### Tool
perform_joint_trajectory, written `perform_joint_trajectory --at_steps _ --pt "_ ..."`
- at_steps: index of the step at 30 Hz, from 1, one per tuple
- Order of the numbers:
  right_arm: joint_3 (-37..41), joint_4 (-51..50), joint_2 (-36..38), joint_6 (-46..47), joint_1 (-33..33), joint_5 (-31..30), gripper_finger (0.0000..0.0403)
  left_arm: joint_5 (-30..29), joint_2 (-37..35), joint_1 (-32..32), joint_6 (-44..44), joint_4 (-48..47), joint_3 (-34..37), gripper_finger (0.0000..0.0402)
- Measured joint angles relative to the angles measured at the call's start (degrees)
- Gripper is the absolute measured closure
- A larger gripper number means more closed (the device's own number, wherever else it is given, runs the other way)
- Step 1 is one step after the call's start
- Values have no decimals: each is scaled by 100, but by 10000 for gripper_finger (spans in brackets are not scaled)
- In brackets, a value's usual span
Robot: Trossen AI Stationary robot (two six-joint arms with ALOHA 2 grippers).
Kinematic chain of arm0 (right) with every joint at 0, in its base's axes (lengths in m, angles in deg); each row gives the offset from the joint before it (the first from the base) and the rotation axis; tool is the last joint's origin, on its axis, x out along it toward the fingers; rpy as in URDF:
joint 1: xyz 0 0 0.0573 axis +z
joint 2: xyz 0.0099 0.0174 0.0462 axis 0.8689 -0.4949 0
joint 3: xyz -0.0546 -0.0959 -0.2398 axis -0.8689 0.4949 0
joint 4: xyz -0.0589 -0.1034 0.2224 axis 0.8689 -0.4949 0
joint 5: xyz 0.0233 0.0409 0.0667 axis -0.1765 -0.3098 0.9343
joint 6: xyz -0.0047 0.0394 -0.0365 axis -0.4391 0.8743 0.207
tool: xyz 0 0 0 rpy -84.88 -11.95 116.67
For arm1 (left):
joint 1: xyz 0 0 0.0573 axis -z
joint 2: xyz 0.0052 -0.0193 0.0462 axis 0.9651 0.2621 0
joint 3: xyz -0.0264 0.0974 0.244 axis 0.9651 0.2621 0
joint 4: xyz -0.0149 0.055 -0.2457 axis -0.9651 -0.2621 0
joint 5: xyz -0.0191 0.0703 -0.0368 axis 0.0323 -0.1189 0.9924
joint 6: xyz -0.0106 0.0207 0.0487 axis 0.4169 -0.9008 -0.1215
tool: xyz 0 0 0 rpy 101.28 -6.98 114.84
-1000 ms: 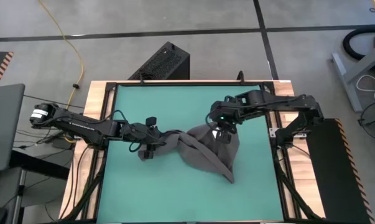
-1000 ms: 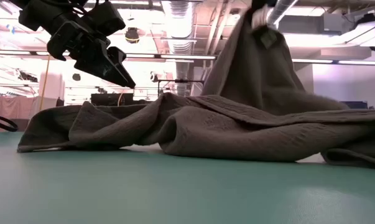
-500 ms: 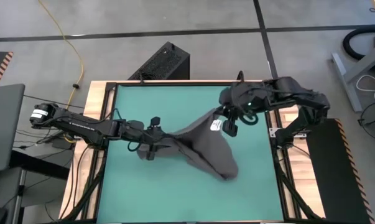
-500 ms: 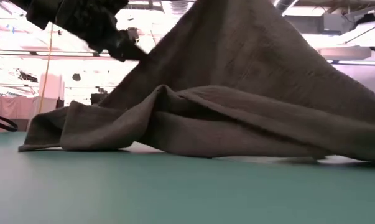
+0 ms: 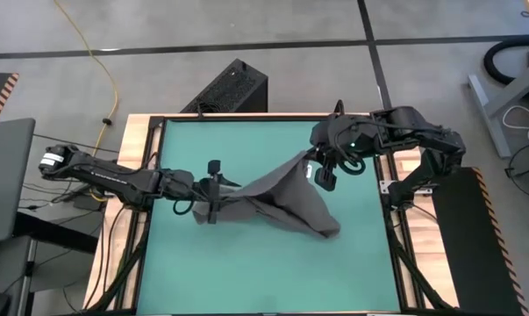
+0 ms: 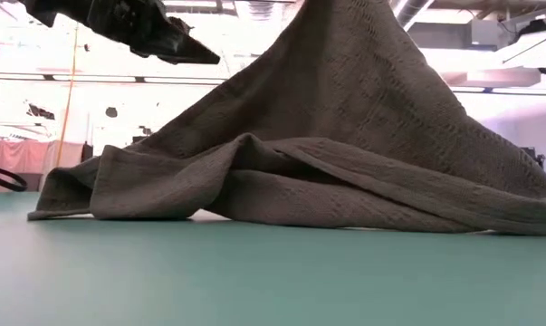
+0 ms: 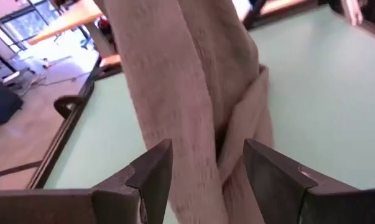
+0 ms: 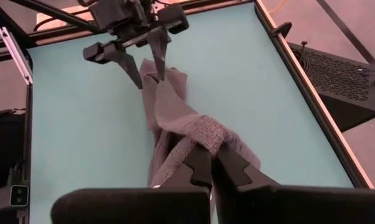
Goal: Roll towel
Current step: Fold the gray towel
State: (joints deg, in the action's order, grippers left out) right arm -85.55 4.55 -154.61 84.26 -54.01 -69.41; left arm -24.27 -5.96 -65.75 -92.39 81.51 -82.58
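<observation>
— Grey cloth is all the right tool (image 5: 324,175) has: its fingers are pressed together, pinching one corner of the towel (image 5: 277,203) and holding it up over the far right part of the green desk (image 5: 246,272). How safe does that grip look?

— Thin, I think. It has only a small bite of fabric, and most of the towel hangs from it in a tent and drags on the desk below. A quick pull could slide the corner out, and the whole thing would drop in a heap.

— And the left tool (image 5: 210,191)?

— Partly open, hovering at the towel's left end near the desk's middle, fingers (image 7: 151,171) above the bunched strip but not closed on it. If it shuts there, it will catch only air above the towel.

— So what goes wrong?

— My guess: the towel never gets flat. It lies twisted and creased now, and stretching it between two poor grips would leave a rope, not a sheet to roll.
</observation>
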Motion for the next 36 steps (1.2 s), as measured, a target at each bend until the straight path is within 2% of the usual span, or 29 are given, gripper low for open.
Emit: perform_joint_trajectory --at_steps 5,10,16,19,23,25,28,30,36 --pt "0 4 0 0 1 -2 385 -89 509 138 29 -19 0 214" --pt "0 5 0 83 0 -2 385 -1215 1089 131 -39 9 0 214" --pt "0 -35 0 90 0 -2 385 -1273 1408 118 78 7 0 220" --pt "0 -129 0 89 0 -2 385 -1277 1402 118 149 -24 0 254" --pt "0 -329 0 -3 -4 -2 385 -1299 1131 100 51 -345 0 357" --pt "0 -402 7 -57 -22 -4 385 -1309 878 28 9 -575 2 388" --pt "2 -420 55 -368 -150 -80 385 -1354 358 -149 -317 -1104 -136 399" --pt "2 -387 95 -760 -305 -359 385 -1478 -43 -343 -584 -1595 -421 400" --pt "0 -55 203 -2620 -952 -1964 385 -1826 -990 -1189 -1439 -3172 -1878 401"
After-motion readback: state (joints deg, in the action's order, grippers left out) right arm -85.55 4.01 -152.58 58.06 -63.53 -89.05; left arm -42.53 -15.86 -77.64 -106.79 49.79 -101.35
